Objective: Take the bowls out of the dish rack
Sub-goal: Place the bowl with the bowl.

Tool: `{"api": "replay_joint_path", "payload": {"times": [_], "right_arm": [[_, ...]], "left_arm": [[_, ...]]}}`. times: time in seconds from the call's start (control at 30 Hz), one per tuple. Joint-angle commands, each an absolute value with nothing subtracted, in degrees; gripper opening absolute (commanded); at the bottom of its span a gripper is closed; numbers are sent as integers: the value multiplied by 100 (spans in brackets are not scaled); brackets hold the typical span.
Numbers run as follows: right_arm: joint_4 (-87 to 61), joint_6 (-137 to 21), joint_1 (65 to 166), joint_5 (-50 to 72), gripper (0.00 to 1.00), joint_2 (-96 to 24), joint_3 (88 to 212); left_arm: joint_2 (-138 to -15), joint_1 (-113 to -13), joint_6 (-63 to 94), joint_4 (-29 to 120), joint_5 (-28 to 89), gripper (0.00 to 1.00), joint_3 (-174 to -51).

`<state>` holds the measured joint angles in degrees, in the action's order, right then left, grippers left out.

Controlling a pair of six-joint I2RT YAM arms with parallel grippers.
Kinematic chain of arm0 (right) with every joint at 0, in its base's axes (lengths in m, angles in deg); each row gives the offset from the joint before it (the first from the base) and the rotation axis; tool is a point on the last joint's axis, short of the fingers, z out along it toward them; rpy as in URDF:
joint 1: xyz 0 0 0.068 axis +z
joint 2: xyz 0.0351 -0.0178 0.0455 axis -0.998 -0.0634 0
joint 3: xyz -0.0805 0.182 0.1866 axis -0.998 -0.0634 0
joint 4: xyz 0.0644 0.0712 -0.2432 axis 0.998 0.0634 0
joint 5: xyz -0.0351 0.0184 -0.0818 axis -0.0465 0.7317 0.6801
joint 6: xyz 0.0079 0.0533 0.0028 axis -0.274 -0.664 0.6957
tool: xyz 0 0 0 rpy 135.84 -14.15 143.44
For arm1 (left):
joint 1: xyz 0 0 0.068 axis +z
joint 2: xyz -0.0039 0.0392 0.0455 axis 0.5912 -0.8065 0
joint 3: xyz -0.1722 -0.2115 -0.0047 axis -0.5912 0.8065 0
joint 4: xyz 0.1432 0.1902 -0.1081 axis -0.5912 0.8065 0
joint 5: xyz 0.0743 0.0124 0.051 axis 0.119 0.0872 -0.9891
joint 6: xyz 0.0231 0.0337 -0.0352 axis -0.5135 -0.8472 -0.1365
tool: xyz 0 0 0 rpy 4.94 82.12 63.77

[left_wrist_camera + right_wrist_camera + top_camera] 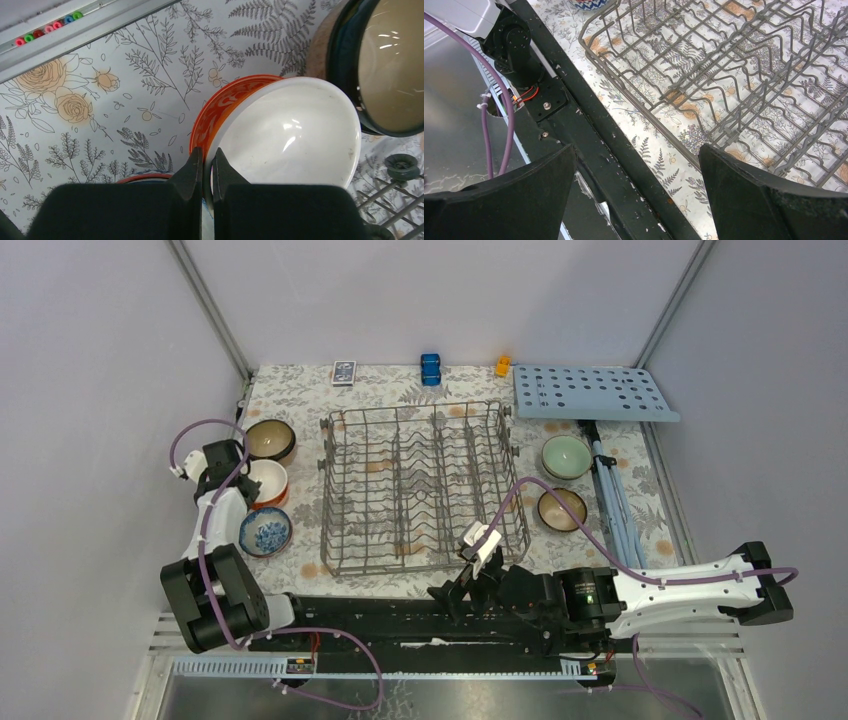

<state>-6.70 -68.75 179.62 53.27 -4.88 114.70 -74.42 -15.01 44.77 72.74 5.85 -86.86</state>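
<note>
- Dish rack (420, 490): a grey wire basket with rows of upright tines, standing in the middle of the flower-patterned table (290, 380). Its long sides run from left to right.
- Bowls left of the rack, in a near-to-far row on the table: the blue-and-white bowl (266, 533) nearest, the red-and-white bowl (265, 483) in the middle, and a dark bowl with a cream inside (270, 439) farthest. All three sit mouth up.
- Bowls right of the rack: a pale green bowl (566, 456) farther away and a brown bowl (562, 508) nearer, close together and both mouth up.
- Left gripper (207, 167): at the left side of the red-and-white bowl and clenched on its rim. In the wrist view one finger lies against the orange outer wall and the other over the white inside.
- Right gripper (636, 190): released, jaws spread wide and holding nothing. It hangs over the near edge of the table, just beside the near side of the rack, with the black rail (589, 135) beneath it.
- Light-blue board (595, 392): flat and drilled with holes, at the far right corner of the table, apart from the rack.
</note>
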Motion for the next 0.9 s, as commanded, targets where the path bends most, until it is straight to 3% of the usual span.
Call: {"api": "replay_joint_path", "payload": {"times": [0.0,0.2,0.53,0.87], "right_arm": [[-890,-6922,17965,5443,100,-389,11451],[-901,-6904,17965,5477,100,-420,11463],[-865,-6888,17962,5512,100,-449,11488],[-910,-6875,17965,5507,100,-498,11479]], "left_arm": [[-7485,-1436,4595,6735,695,0,-8657],[-7655,-1427,4563,6689,760,1,-8629],[-7792,-1422,4503,6719,749,31,-8558],[-7625,-1427,4488,6964,699,53,-8700]]}}
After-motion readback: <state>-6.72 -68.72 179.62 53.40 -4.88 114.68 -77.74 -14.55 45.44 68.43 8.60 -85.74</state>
